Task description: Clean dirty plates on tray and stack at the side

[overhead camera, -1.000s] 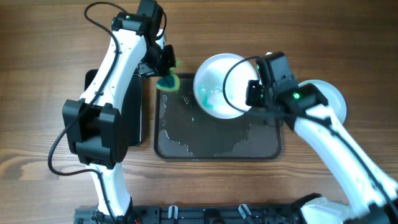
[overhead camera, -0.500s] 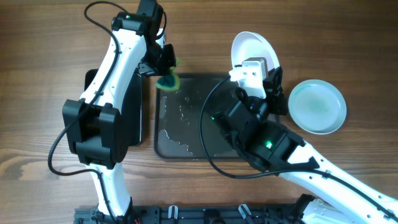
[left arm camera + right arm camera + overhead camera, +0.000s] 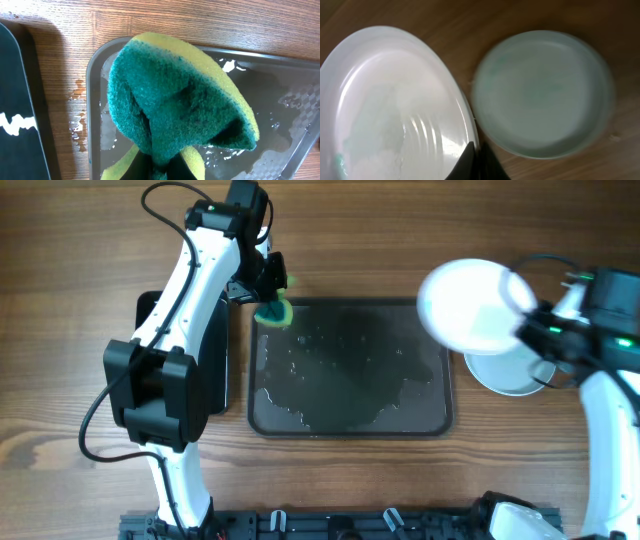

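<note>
**Plate (image 3: 468, 305) in the air, close to its stack**

Overhead: the right tool (image 3: 535, 330) pinches the plate by its rim and holds it above the desk (image 3: 400, 230). It hangs just right of the tray (image 3: 340, 355) and partly over the lower plate (image 3: 505, 380), which lies at the side. The left tool (image 3: 268, 288) is pressed together on the sponge (image 3: 272, 311) at the tray's far left corner. The tray carries no plate, only water (image 3: 300, 395). A dark board (image 3: 222, 350) lies left of the tray, mostly under the left arm.

Left wrist: the sponge is folded, green face out, and fills most of the view above the tray corner. A few drops wet the desk beside the rim.

Right wrist: the rim is clamped at the bottom edge, and the plate seems tilted. The lower plate sits beside it, blurred. A faint greenish film shows inside the held plate.

A one-edge grip on a wet plate could slip or swing. If it is let go off-centre or while tilted, the plate could strike the lower plate's rim and slide off. Nothing stands between the two plates, though the tray wall is near.
</note>
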Action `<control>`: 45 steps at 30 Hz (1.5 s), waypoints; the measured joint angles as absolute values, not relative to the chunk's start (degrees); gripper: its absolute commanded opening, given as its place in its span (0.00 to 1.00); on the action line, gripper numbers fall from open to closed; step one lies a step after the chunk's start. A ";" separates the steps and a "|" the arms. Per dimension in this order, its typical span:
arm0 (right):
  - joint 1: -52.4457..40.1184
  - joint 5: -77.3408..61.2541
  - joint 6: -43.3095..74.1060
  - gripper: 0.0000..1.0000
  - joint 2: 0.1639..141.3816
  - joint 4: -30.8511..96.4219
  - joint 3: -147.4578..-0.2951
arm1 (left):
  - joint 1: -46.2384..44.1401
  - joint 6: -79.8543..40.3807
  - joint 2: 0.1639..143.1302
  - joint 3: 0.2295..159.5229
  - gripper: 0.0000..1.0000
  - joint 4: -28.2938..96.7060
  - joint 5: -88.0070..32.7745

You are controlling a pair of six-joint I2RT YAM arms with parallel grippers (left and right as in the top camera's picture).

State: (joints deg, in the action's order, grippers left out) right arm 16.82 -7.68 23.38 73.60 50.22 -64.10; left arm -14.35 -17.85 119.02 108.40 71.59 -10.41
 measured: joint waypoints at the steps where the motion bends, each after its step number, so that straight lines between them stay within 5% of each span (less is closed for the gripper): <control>1: 22.85 -5.85 23.99 0.04 74.04 51.48 -63.92 | -14.35 -17.85 119.02 108.40 0.04 71.57 -10.41; 9: 29.74 6.94 28.75 0.05 80.64 39.53 -51.77 | -14.50 -17.85 119.02 108.40 0.04 71.57 -10.39; 13: 29.67 3.03 26.20 0.47 86.21 35.83 -51.11 | -14.52 -17.85 119.02 108.40 0.04 71.09 -10.39; 15: 29.56 -1.37 24.53 0.55 87.55 35.55 -51.11 | -14.50 -17.85 119.02 108.40 0.04 71.22 -10.39; 21: 28.77 -13.43 20.93 0.63 87.26 47.37 -59.66 | -9.80 -17.80 116.25 108.38 0.04 76.69 -9.43; 25: 20.16 -15.70 17.23 0.66 84.93 50.22 -67.02 | -2.72 -16.78 110.67 108.36 0.04 83.83 -1.08; 32: 5.52 -15.18 13.26 0.70 84.88 48.95 -67.02 | 4.58 -5.85 110.56 88.23 0.07 66.70 3.75; 35: 4.47 -14.94 13.10 0.70 84.88 49.15 -67.02 | 4.60 -1.87 110.74 78.26 0.56 58.81 3.79; 38: 4.47 -14.92 12.23 0.70 84.88 49.74 -67.02 | 4.58 -0.19 110.76 73.95 0.76 56.27 3.86; 39: 4.47 -14.92 11.97 0.70 84.88 49.80 -67.02 | 4.58 -0.03 110.76 73.84 0.92 56.34 3.86; 41: 4.47 -14.92 11.64 0.70 84.88 50.15 -67.02 | 4.58 0.27 110.32 75.33 1.00 59.09 4.05; 45: 4.47 -16.71 10.15 0.71 84.68 54.30 -69.10 | 4.58 -0.32 101.25 86.78 1.00 65.54 0.99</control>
State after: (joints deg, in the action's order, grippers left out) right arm 4.47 -16.71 10.15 84.68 54.30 -69.10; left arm 4.58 -0.32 101.25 86.78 65.54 0.99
